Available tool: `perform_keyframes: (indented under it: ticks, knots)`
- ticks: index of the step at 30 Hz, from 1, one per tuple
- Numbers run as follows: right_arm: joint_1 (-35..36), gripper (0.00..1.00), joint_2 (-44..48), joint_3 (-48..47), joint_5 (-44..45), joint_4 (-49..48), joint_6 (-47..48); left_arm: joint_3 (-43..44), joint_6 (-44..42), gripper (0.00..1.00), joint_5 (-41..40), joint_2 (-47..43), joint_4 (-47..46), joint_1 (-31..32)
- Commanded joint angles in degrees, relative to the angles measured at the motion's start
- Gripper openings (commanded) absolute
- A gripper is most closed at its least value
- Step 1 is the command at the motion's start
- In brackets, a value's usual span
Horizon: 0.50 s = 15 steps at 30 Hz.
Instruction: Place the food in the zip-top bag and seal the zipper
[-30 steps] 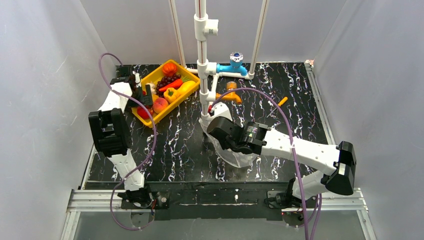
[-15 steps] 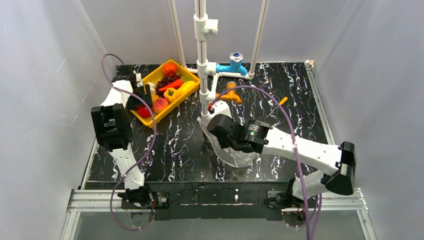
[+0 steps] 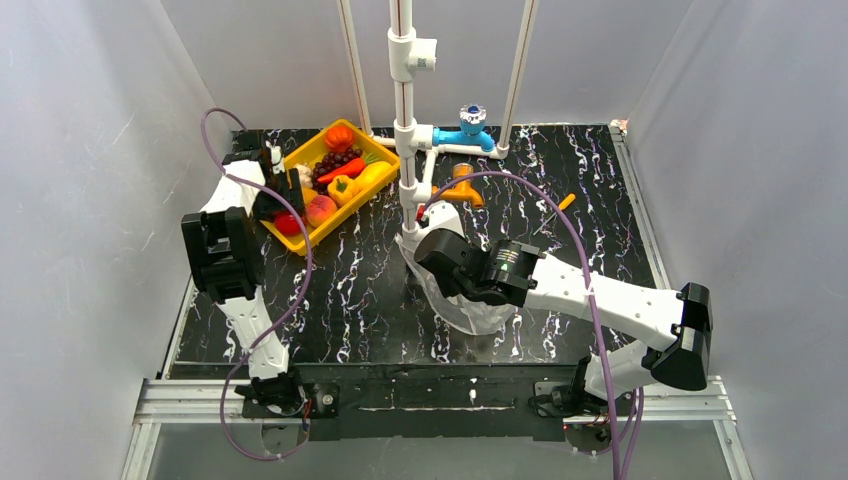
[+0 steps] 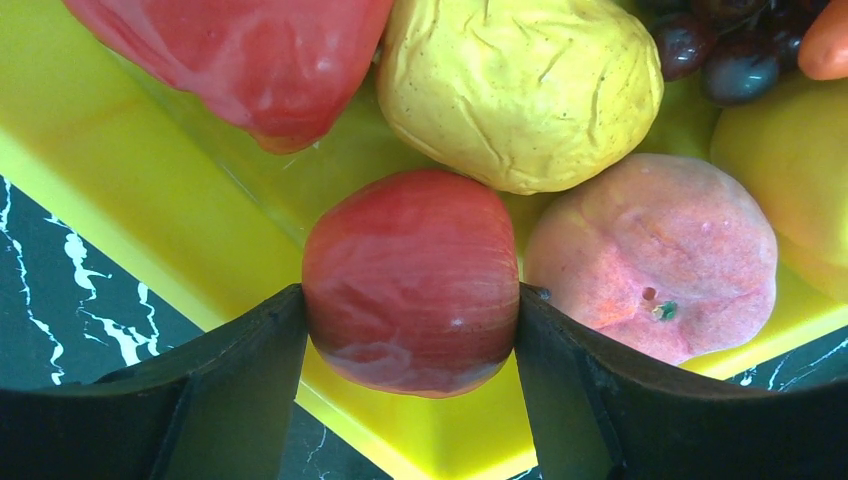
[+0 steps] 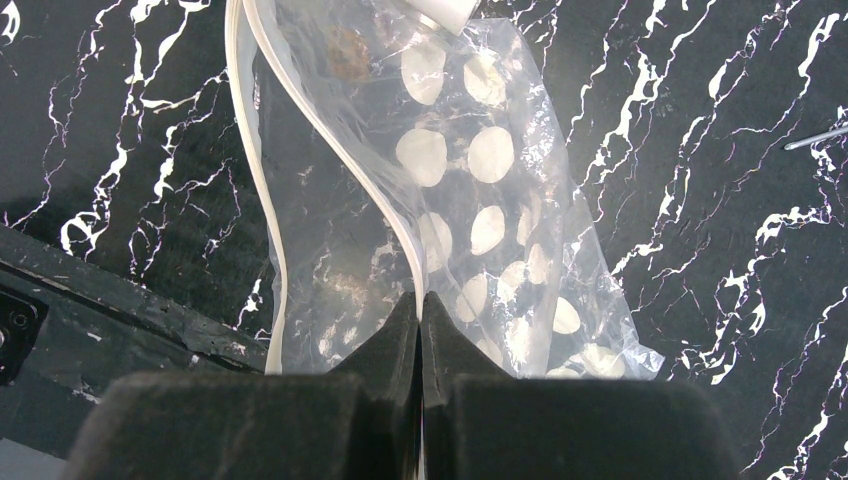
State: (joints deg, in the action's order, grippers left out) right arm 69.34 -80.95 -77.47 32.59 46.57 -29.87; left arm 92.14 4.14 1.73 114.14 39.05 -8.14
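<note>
My left gripper (image 4: 410, 300) is shut on a red apple (image 4: 410, 280) at the near corner of the yellow tray (image 4: 130, 180). A peach (image 4: 655, 255), a wrinkled yellow fruit (image 4: 520, 85), a red pepper (image 4: 250, 50) and dark grapes (image 4: 720, 50) lie around it. In the top view the apple (image 3: 287, 222) sits at the tray's left front end. My right gripper (image 5: 420, 305) is shut on the zipper (image 5: 330, 130), holding the dotted zip-top bag (image 5: 470, 200) with its mouth gaping. The bag (image 3: 470, 312) shows mid-table in the top view.
A white pipe stand (image 3: 405, 120) with a blue tap (image 3: 470, 125) rises just behind the bag. An orange tap is fixed to the stand, and an orange-handled screwdriver lies on the black marbled table (image 3: 350, 300). White walls enclose both sides.
The left arm shifted slightly right and down a second ago and has stayed on the apple since. The right arm and bag have barely moved.
</note>
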Motion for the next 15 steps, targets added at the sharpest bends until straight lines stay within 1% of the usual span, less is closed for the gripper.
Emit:
perform_keyframes:
  ticks: [1, 3, 6, 9, 11, 15]
  knots:
    - [-0.4, 0.01, 1.9, -1.3, 0.7, -0.5, -0.5, -0.4, 2.2, 0.36, 2.4, -4.4, 2.0, 0.1]
    - [-0.4, 0.01, 1.8, -1.7, 0.8, -0.6, -0.3, -1.6, 3.3, 0.30, 3.2, -7.8, 2.3, 0.1]
    - [-0.4, 0.01, 1.8, -1.9, 0.9, -0.9, 0.1, -2.8, 5.2, 0.26, 3.7, -13.3, 4.6, 0.5]
    - [-0.8, 0.01, 1.9, -1.7, 0.1, -1.3, -0.3, -5.0, 8.9, 0.20, 6.4, -21.2, 6.5, 0.6]
    - [-1.5, 0.01, 2.4, -1.3, -1.3, -2.0, -0.9, -7.7, 11.5, 0.18, 10.6, -26.7, 6.9, 0.8]
    - [-2.9, 0.01, 4.5, 0.0, -5.9, -3.9, -1.9, -15.0, 16.8, 0.17, 20.7, -37.6, 6.2, 1.2]
